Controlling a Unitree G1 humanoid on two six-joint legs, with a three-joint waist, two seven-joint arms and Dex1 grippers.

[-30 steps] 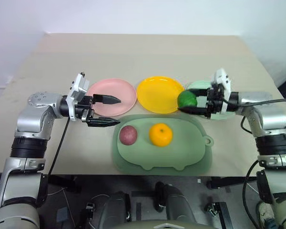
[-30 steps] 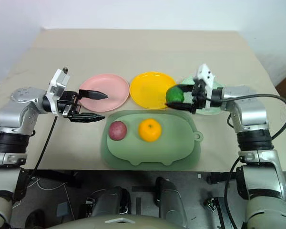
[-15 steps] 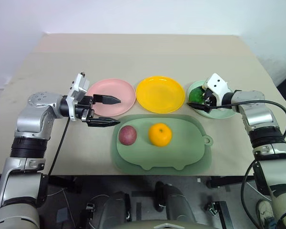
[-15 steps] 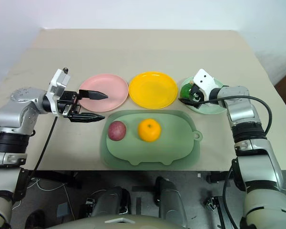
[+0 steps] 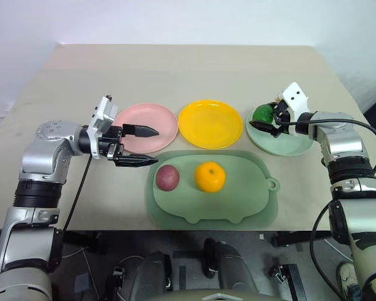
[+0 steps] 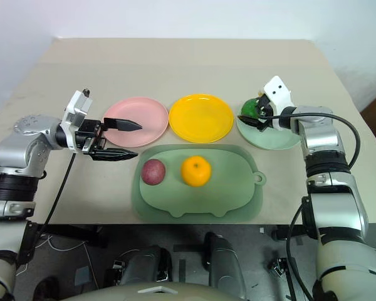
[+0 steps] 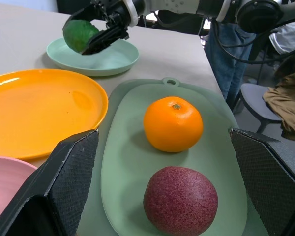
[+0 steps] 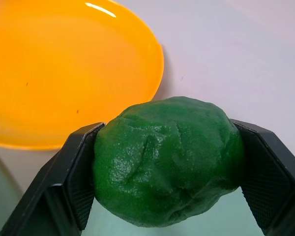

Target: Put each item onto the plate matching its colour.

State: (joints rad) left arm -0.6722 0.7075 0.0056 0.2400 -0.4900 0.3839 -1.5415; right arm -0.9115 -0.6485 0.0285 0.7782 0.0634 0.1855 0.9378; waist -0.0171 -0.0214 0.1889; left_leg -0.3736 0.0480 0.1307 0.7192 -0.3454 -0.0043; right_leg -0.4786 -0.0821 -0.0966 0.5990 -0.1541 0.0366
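While the R gripper (image 5: 267, 119) clamps the green fruit (image 5: 262, 113) over the mint plate's (image 5: 288, 143) left edge, the L gripper (image 5: 144, 145) hangs wide open, holding nothing, by the pink plate (image 5: 160, 119). Purple fruit (image 5: 168, 177) and orange (image 5: 210, 177) sit on the sage mat (image 5: 238, 200), below the yellow plate (image 5: 210, 123).

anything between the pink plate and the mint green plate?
Yes, the round yellow plastic plate, empty, sits between the pink plate and the mint green plate, seen in the left eye view.

Sage-green lobed mat (image 5: 238, 200) on beige table (image 5: 188, 69), near front edge; white wall (image 5: 175, 19) behind.
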